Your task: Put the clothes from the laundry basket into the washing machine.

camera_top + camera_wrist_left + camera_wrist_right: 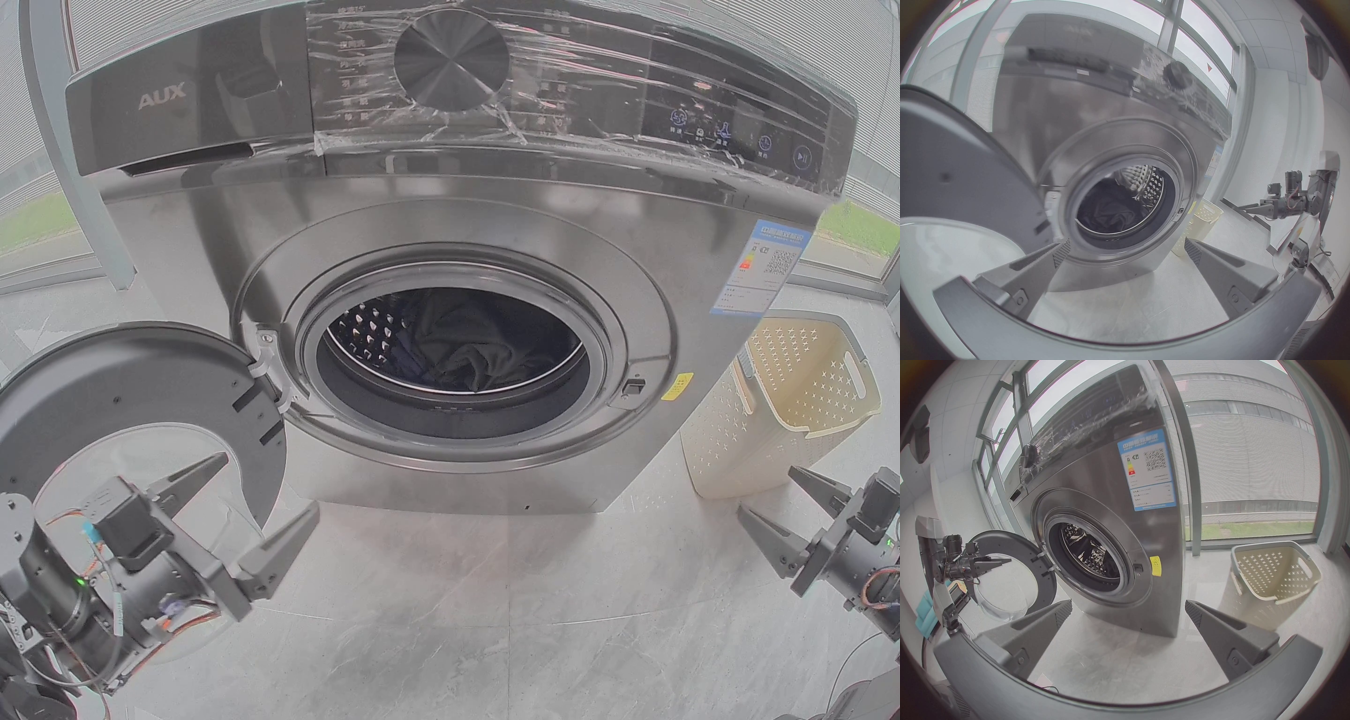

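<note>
Fingers spread and empty on the left gripper [269, 482], just beside the open door's [141, 375] rim, and on the right gripper [767, 489], near the basket [722, 441]. Dark clothes [459, 337] lie in the washer [525, 216] drum. The basket looks empty, so loading seems done. Drawing both arms back likely comes next, with open floor between.

Dark clothes [1108, 211] inside washing machine [1120, 140]

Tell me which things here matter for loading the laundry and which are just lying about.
For the job:
washing machine
open door
dark clothes inside
laundry basket
left gripper and right gripper, both open

Just there:
energy label
yellow sticker
plastic wrap
</note>
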